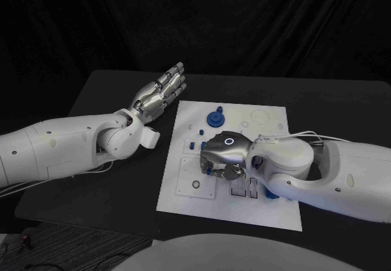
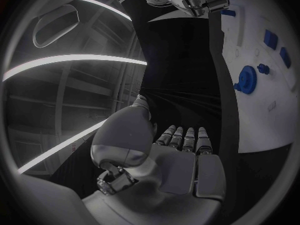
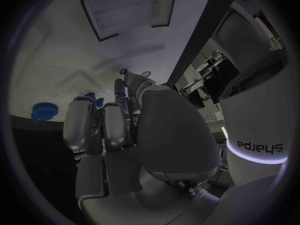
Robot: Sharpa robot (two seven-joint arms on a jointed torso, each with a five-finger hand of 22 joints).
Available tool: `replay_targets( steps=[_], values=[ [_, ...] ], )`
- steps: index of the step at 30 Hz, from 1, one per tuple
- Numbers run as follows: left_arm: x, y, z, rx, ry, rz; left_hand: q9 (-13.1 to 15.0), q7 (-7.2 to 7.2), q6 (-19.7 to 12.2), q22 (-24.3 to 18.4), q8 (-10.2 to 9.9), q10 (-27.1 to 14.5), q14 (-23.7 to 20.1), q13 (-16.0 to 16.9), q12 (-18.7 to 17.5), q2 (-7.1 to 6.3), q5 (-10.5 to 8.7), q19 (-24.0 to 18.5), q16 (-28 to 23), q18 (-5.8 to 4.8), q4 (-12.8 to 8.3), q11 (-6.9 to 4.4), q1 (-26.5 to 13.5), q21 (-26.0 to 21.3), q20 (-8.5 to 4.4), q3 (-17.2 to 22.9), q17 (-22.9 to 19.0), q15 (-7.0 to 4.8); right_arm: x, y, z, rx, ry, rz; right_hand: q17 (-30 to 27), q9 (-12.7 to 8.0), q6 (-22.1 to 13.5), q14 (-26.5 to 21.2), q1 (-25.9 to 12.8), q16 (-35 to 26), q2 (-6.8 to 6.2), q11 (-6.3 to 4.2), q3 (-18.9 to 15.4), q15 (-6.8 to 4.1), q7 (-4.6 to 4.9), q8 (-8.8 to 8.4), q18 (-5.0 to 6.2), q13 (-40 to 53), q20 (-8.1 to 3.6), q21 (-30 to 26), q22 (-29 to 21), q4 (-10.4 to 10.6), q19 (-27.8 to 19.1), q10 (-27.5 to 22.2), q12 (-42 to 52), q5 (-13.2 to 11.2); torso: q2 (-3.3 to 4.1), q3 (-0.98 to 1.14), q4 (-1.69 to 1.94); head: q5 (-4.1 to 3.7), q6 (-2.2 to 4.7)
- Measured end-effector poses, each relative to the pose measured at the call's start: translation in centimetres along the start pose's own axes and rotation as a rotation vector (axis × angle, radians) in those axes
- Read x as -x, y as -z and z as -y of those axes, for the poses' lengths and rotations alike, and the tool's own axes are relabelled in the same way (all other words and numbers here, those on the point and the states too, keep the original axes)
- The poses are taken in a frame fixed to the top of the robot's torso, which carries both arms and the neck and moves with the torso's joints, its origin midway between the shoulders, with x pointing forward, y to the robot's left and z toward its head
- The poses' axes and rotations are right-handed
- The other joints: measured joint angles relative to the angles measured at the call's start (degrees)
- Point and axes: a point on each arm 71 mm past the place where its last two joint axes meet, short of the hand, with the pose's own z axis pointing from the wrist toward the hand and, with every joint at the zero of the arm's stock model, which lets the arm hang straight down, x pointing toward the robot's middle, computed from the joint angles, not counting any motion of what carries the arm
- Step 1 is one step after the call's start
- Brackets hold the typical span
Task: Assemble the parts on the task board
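Fingers [image 1: 169, 83] of the silver left hand [image 1: 159, 93] stretch flat and straight, holding nothing, over the matte black table [image 1: 106, 186] left of the flat white task board [image 1: 191, 197]. Curled downward mid-board, the right hand [image 1: 221, 155] hides its grasp; a round blue toothed part [image 1: 215, 118] stands at the far end.

Place: a robotics lab or test cell.
Backdrop: black curtains [image 1: 244, 34] hang behind a black table [image 1: 106, 186] (a staged bench, not a home).
Fixture: a white task board [image 1: 273, 212] with cut-out slots.
Ceiling: a panel light [image 3: 128, 7] overhead, long light strips [image 2: 69, 62].
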Motion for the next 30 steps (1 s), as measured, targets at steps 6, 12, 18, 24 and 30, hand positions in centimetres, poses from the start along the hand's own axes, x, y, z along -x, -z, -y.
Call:
replay_targets(
  steps=[6,12,18,24,30],
  values=[
    [-0.1,-0.07,-0.07,0.002,0.007,-0.01,0.05,0.33,0.09,0.0,0.0,0.0,0.0,-0.01,0.0,0.53,0.88,0.06,0.0,0.0,0.0,0.0,0.54,0.0,0.7,-0.31,0.01,0.4,-0.08,-0.01,0.02,0.001,0.016,0.0,0.07,-0.09,-0.01,0.0,-0.15,0.03,-0.15,-0.08,0.0,0.0,-0.01,-0.04,0.0,0.03,0.0,0.07,0.0,0.0,0.0,0.08,-0.01,0.25,-0.01,-0.01,0.0,-0.09,0.0],
    [-0.15,-0.08,-0.18,0.004,0.012,-0.016,0.04,1.02,0.22,0.01,0.0,0.0,0.0,-0.04,0.0,0.87,1.55,-0.01,0.0,0.01,-0.01,0.36,0.87,0.0,1.22,-0.63,0.02,0.82,-0.25,0.0,-0.03,0.002,0.025,-0.004,0.19,-0.1,-0.02,0.05,-0.15,0.03,-0.15,-0.13,0.0,0.05,-0.02,-0.04,0.0,0.03,0.0,0.07,-0.01,-0.31,0.0,0.12,0.13,0.24,-0.01,0.01,0.03,-0.21,0.0],
    [-0.18,-0.06,-0.33,0.009,0.017,-0.021,0.04,1.01,0.22,0.01,0.0,0.01,-0.01,-0.05,0.0,1.14,2.09,-0.01,0.0,0.02,0.0,0.36,1.14,0.0,1.64,-0.95,0.03,1.25,-0.28,0.01,-0.08,0.004,0.04,-0.002,0.19,-0.09,0.13,0.05,-0.15,0.03,-0.15,-0.2,0.0,0.05,0.13,-0.08,0.0,0.0,0.0,0.07,-0.01,-0.31,0.0,0.2,0.13,0.24,0.0,0.02,0.03,-0.23,0.0],
    [-0.21,-0.07,-0.49,0.017,0.021,-0.026,0.04,1.25,0.39,0.01,0.0,0.01,0.1,-0.04,0.0,2.02,3.75,0.13,0.0,0.02,-0.07,0.36,2.03,0.0,2.53,-1.52,0.04,2.15,-0.31,0.01,-0.14,0.007,0.05,-0.001,0.19,-0.1,0.12,0.05,-0.15,0.03,-0.15,-0.2,0.0,0.05,0.13,-0.09,0.0,0.0,0.0,0.3,-0.01,-0.31,0.0,0.2,0.13,0.23,0.01,0.03,-0.01,-0.29,0.0],
    [-0.32,-0.09,-0.7,0.026,0.027,-0.032,0.21,2.65,1.04,0.01,0.0,0.03,0.1,-0.04,0.0,3.3,6.71,0.0,0.0,0.02,-0.09,0.64,3.32,0.0,2.65,-2.14,0.04,2.15,-0.31,-0.06,-0.22,0.01,0.057,-0.001,-0.15,-0.73,-2.19,0.05,-0.15,0.03,-0.15,-0.14,0.0,0.05,0.52,-2.12,0.0,-0.03,0.0,0.3,0.02,-0.31,0.0,-0.09,-0.23,0.23,0.02,0.03,0.04,-0.46,-0.01]
  ],
)
